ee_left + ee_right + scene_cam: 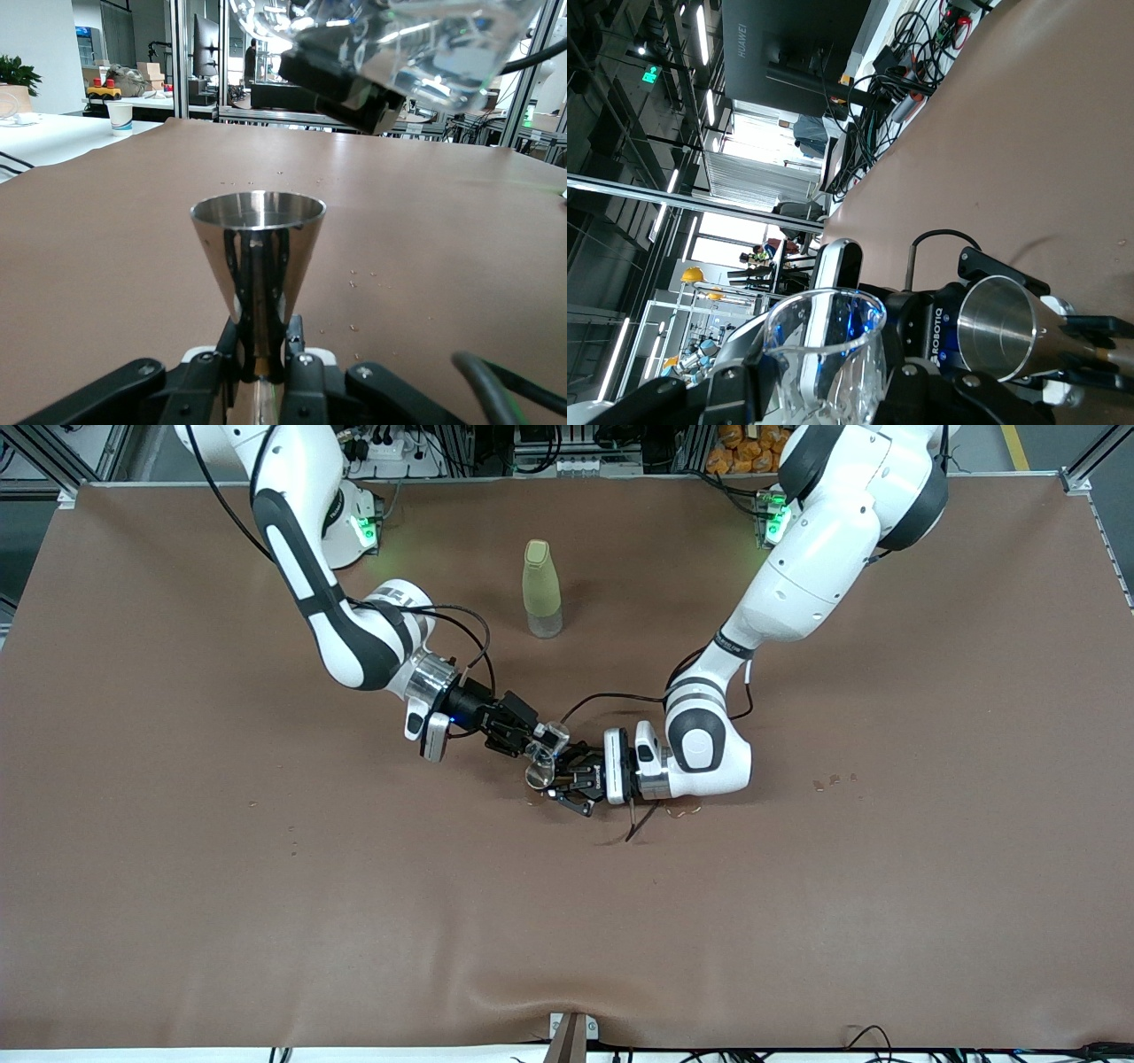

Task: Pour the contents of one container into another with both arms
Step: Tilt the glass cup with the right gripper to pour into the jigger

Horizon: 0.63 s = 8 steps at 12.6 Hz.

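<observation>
My left gripper is shut on the waist of the shiny metal jigger, which it holds upright just above the brown table. In the left wrist view the jigger stands between the fingers of the left gripper, its round rim facing up. My right gripper is shut on the tiny clear glass cup, tilted over the jigger. That cup hangs above the jigger's rim. In the right wrist view the cup sits in the right gripper, beside the jigger.
A tall yellow-green bottle stands upright on the table, farther from the front camera than both grippers. Small spots mark the cloth toward the left arm's end. A dark cable trails under the left wrist.
</observation>
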Available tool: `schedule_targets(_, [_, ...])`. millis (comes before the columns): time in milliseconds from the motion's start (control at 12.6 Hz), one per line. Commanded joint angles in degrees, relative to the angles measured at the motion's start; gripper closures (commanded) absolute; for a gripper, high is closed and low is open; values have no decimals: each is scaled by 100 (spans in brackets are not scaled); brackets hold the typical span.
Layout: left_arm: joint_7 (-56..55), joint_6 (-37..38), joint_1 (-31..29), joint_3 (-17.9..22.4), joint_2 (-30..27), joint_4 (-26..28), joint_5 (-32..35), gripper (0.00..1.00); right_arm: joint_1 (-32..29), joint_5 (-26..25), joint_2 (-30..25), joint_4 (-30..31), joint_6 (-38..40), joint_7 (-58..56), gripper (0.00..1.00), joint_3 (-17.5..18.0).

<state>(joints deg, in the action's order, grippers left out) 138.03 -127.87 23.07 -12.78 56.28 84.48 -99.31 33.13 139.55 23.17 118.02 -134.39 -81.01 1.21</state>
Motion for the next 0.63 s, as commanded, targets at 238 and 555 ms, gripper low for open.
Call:
schedule_targets(238, [119, -45, 48, 30, 15, -55, -194, 100, -61, 152, -23, 28, 53, 384, 95, 37])
schedule_targets(555, [119, -36, 13, 30, 6, -55, -194, 100, -61, 152, -23, 28, 44, 717, 94, 37])
